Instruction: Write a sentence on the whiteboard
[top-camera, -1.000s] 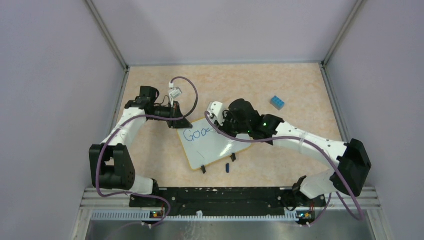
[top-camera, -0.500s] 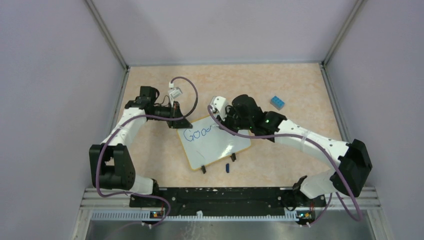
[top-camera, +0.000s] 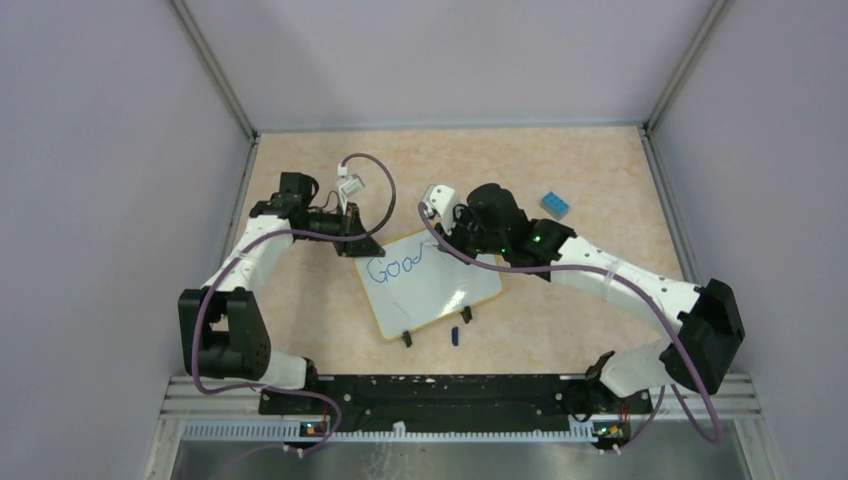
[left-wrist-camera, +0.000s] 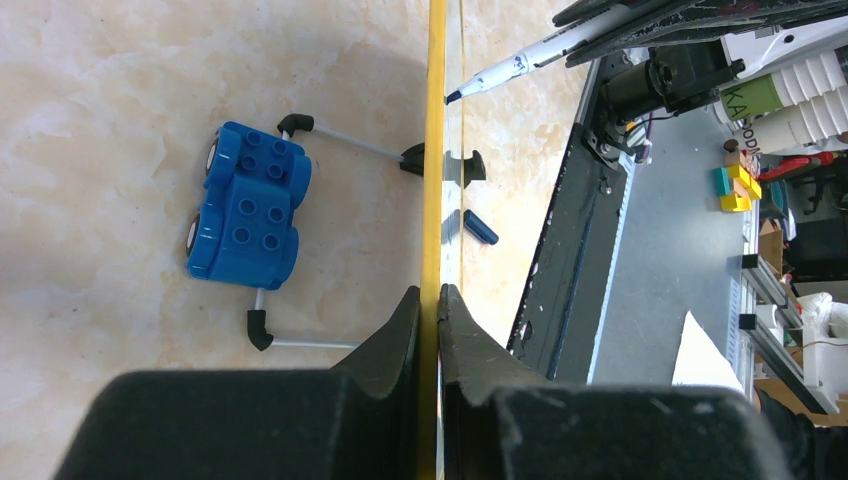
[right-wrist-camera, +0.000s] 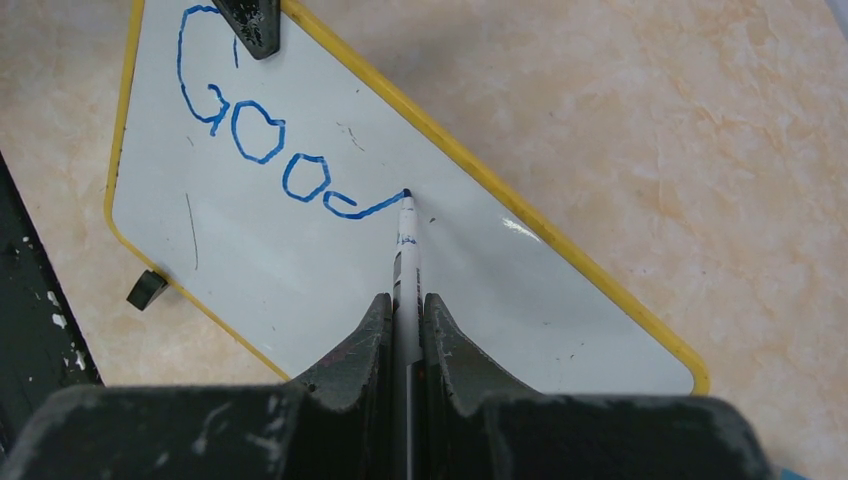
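Observation:
The whiteboard (top-camera: 430, 290), white with a yellow rim, lies tilted in the middle of the table. Blue lettering (top-camera: 393, 268) on it reads "Good", in one line only. My left gripper (top-camera: 362, 243) is shut on the board's far left corner. In the left wrist view it (left-wrist-camera: 430, 292) pinches the yellow rim (left-wrist-camera: 436, 150) edge-on. My right gripper (top-camera: 447, 240) is shut on a white marker (right-wrist-camera: 405, 245). The marker's tip touches the board (right-wrist-camera: 300, 260) at the end of the last letter's stroke (right-wrist-camera: 355, 208). The marker also shows in the left wrist view (left-wrist-camera: 520, 65).
A small blue block (top-camera: 556, 206) lies at the back right. A blue marker cap (top-camera: 454, 335) lies by the board's black clip feet (top-camera: 407, 338). In the left wrist view a blue studded block (left-wrist-camera: 245, 205) sits between thin wire legs beside the rim.
My right gripper has moved up and to the right with the marker, drawing the last letter's stroke, so "Goo" now reads "Good". The left arm has not moved.

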